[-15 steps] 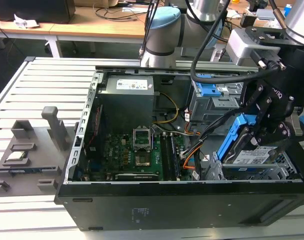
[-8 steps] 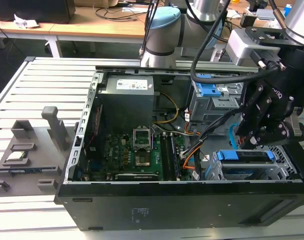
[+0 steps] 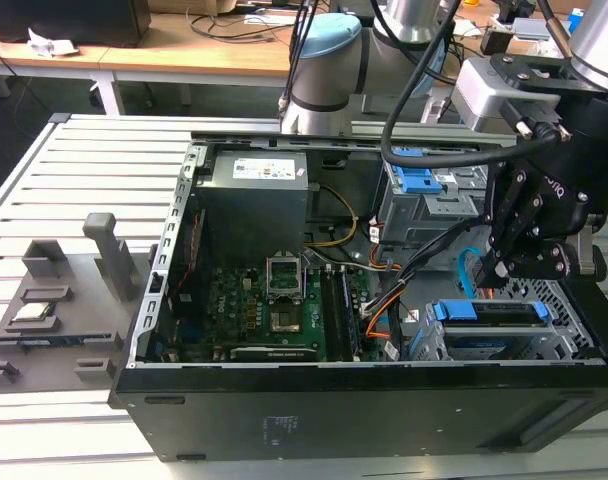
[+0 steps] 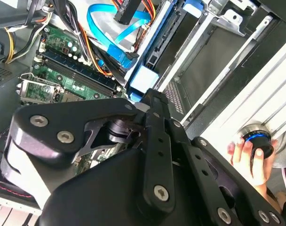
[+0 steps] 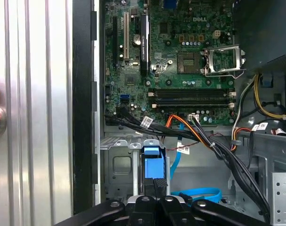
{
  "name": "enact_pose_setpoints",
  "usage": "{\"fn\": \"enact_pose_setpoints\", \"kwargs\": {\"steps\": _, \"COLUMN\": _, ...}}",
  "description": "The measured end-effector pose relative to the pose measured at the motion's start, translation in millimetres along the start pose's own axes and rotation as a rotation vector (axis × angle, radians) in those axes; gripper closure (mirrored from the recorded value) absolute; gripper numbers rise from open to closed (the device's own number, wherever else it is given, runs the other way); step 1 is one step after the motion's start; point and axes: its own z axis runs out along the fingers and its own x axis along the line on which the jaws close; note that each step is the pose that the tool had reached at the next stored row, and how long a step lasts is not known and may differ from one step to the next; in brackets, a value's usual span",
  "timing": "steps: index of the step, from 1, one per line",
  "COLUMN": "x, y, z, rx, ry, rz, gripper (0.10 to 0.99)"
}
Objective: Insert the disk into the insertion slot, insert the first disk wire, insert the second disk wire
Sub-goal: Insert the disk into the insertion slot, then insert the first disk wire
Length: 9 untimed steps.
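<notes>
Grey slatted metal table (image 3: 74,170) stretches wide here, evenly lit, and its slats (image 5: 39,117) gleam pale in the first wrist view. Beyond it, at the top of the exterior view, a light wooden desk (image 3: 174,55) on white legs (image 3: 111,95). On that desk, a dark box (image 3: 74,20), crumpled white paper (image 3: 46,42), loose black cables (image 3: 234,22). Underneath, the floor (image 3: 9,120), dark.

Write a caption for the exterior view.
Gripper above the disk, which sits in the insertion slot of the open computer case.
</notes>
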Motion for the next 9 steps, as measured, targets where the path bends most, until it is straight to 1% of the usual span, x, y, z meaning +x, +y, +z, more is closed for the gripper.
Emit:
{"fn": "enact_pose_setpoints", "kwargs": {"steps": 4, "x": 0.0, "y": 0.0, "z": 0.1, "rx": 0.0, "ry": 0.0, "rz": 0.0, "gripper": 0.98}}
{"fn": "enact_pose_setpoints", "kwargs": {"steps": 5, "x": -0.2, "y": -4.5, "z": 0.6, "rx": 0.0, "ry": -0.0003, "rz": 0.0, "gripper": 0.98}}
{"fn": "enact_pose_setpoints", "kwargs": {"steps": 6, "x": -0.4, "y": -10.6, "z": 0.8, "rx": 0.0, "ry": -0.0001, "rz": 0.0, "gripper": 0.98}}
{"fn": "enact_pose_setpoints", "kwargs": {"steps": 8, "x": -0.8, "y": -17.6, "z": 1.1, "rx": 0.0, "ry": 0.0002, "rz": 0.0, "gripper": 0.98}}
{"fn": "enact_pose_setpoints", "kwargs": {"steps": 9, "x": -1.7, "y": -23.7, "z": 1.3, "rx": 0.0, "ry": 0.0007, "rz": 0.0, "gripper": 0.98}}
